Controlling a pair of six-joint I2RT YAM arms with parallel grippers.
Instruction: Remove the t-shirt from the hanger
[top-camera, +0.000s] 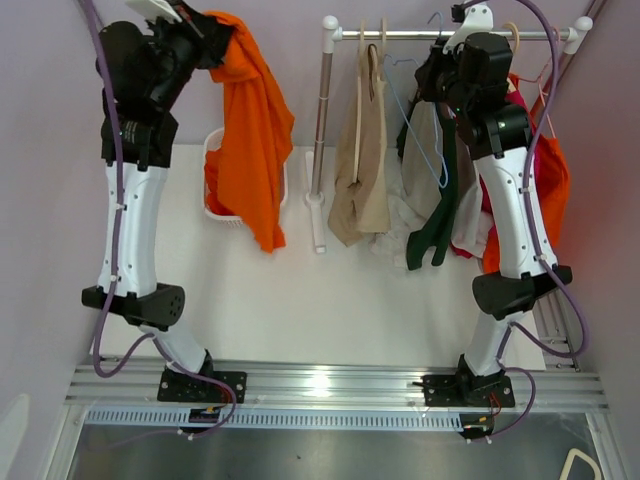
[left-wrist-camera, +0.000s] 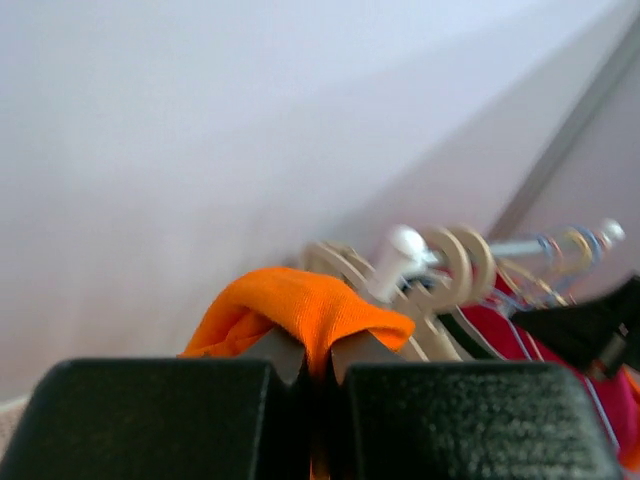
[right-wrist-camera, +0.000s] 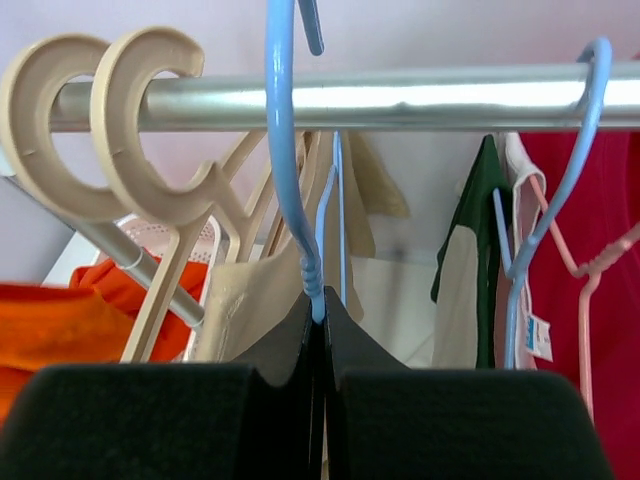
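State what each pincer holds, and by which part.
Left pincer: orange t-shirt, pinched by a bunched fold. Right pincer: blue hanger, by its neck below the hook.

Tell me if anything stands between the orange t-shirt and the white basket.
Nothing visible does. The orange t-shirt hangs from the left gripper, pinched in its shut jaws, and overlaps the white basket in the top view.
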